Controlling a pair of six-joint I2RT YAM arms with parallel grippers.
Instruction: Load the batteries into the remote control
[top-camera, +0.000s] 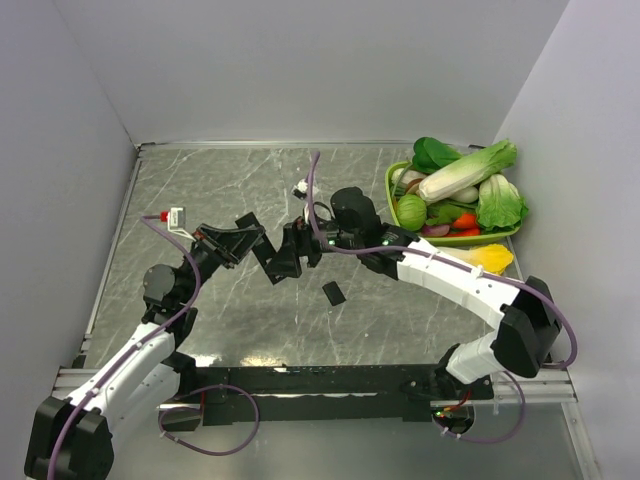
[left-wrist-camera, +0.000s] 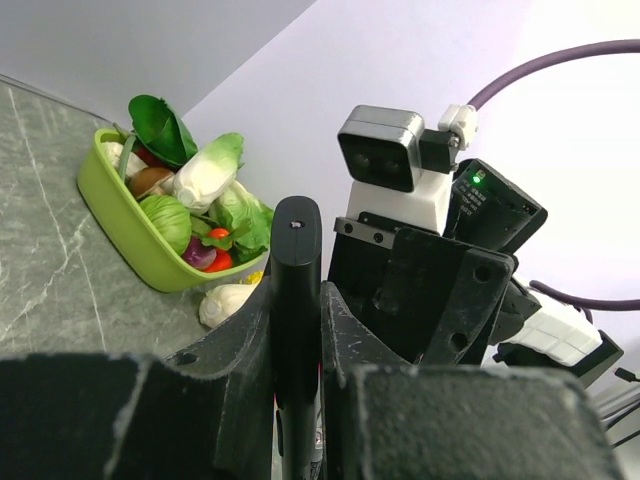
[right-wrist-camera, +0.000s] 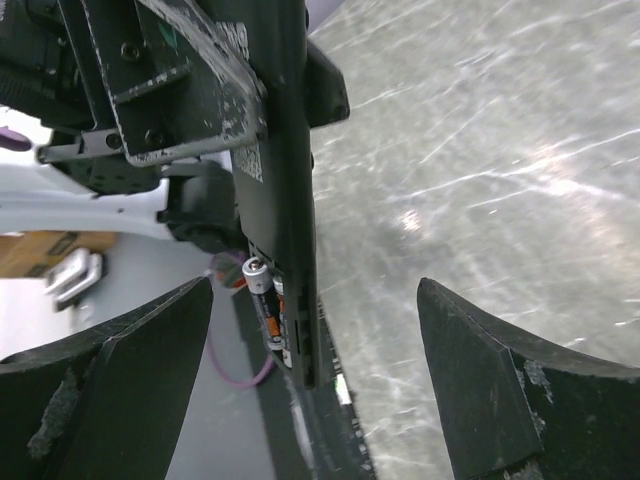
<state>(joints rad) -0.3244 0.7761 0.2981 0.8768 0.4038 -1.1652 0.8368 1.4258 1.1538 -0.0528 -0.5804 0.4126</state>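
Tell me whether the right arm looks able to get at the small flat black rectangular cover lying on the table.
Probably yes: the small black cover lies alone on the grey marble table, nothing on it, close to the right gripper, whose jaws stand open.

Left arm (top-camera: 130, 355) and right arm (top-camera: 455, 285): white shells, black joints. Purple cables (left-wrist-camera: 560, 53) run along each arm. Wrist camera (left-wrist-camera: 380, 148), grey-faced, on a white mount beside a green light (left-wrist-camera: 477, 180). Fingers (right-wrist-camera: 150, 370) matte black, scuffed at the edges.
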